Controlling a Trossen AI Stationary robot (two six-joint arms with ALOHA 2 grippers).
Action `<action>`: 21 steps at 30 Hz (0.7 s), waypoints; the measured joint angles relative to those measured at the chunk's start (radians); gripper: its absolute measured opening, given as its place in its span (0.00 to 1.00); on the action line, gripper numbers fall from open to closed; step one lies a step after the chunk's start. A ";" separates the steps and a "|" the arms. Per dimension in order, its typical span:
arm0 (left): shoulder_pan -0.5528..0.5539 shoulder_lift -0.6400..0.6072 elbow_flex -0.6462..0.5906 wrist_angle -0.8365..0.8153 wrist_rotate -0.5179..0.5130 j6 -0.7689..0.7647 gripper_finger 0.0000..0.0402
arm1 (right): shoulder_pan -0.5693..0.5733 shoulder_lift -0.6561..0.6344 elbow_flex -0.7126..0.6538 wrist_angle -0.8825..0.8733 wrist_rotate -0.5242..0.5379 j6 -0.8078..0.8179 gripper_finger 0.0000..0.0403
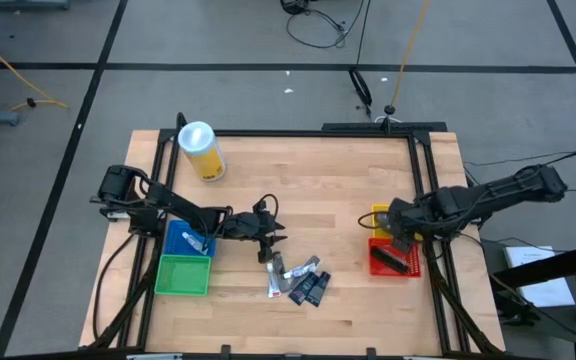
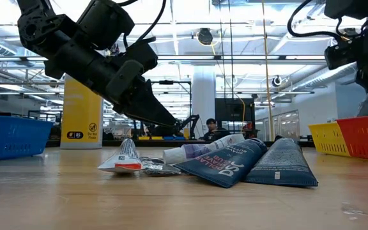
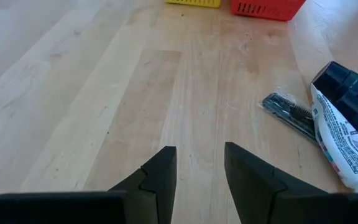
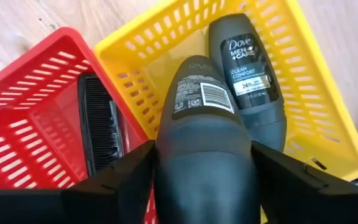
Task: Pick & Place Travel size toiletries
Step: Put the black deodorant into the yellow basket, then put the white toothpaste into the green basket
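Jaws of the right gripper [image 4: 202, 168] stand on either side of a dark grey deodorant [image 4: 202, 140], right against its flanks above the yellow bin [image 4: 328, 118]; whether they press it or have let go cannot be told. A second deodorant [image 4: 246, 71] lies in that bin, and a black comb [image 4: 98, 127] lies in the red bin [image 4: 23, 118] beside it. In the high view this gripper [image 1: 400, 238] sits at the right edge of the desk [image 1: 338, 180]. Left gripper [image 3: 199, 171], near the middle of the desk, has its jaws a little apart with nothing between them, just above the bare wood. Close beside it, lower centre in the high view, lies the heap of toiletries [image 1: 298, 280]: white tubes [image 2: 203, 151], dark blue packets [image 2: 225, 165] and a black comb in a clear wrapper. Blue bin [image 1: 180, 240] and green bin [image 1: 183, 275] sit at lower left, with a yellow can [image 1: 201, 152] at the upper left.
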 joint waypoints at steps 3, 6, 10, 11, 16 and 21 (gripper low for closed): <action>0.000 0.000 0.000 0.000 0.000 0.000 0.33 | -0.014 -0.006 0.000 0.009 0.000 -0.022 0.67; 0.000 0.000 0.000 0.000 0.000 0.001 0.33 | -0.024 -0.016 0.000 0.011 0.004 -0.052 0.70; 0.000 0.000 0.000 0.000 0.000 0.002 0.33 | -0.027 -0.029 0.000 0.042 0.053 -0.057 0.70; 0.000 0.000 0.000 0.001 0.000 0.002 0.33 | -0.027 -0.031 0.000 0.066 0.055 -0.060 0.69; 0.000 0.000 0.001 0.023 0.000 0.003 0.33 | -0.013 -0.022 0.000 0.317 0.054 -0.107 0.66; -0.006 0.000 0.001 0.040 0.001 0.002 0.33 | 0.053 0.059 -0.011 0.692 0.059 -0.246 0.62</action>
